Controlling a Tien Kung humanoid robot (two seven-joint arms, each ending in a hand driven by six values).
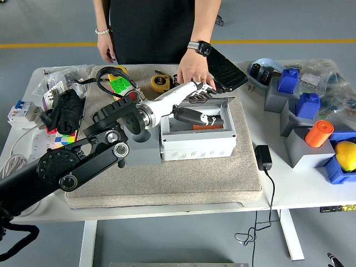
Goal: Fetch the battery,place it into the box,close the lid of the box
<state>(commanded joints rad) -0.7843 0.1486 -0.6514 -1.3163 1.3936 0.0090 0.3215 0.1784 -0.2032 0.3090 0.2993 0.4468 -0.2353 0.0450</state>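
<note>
A grey plastic box (197, 146) sits on a beige mat (222, 178) in the middle of the table. An orange battery (204, 126) lies inside it. The clear hinged lid (221, 100) stands raised at the far edge of the opening. My left hand (213, 104) reaches in from the left and is partly open at the lid, its white fingers (196, 89) above it and the dark thumb below. A person's hand (192, 71) with a watch rests just behind the box at the lid's far edge.
A grey block with a round hole (139, 147) stands left of the box. A black flat device (228, 69) lies behind the box. There is a charger (262, 157) on the right, then grey and blue blocks (306, 105) and an orange cylinder (318, 133). Clutter (64, 108) fills the left.
</note>
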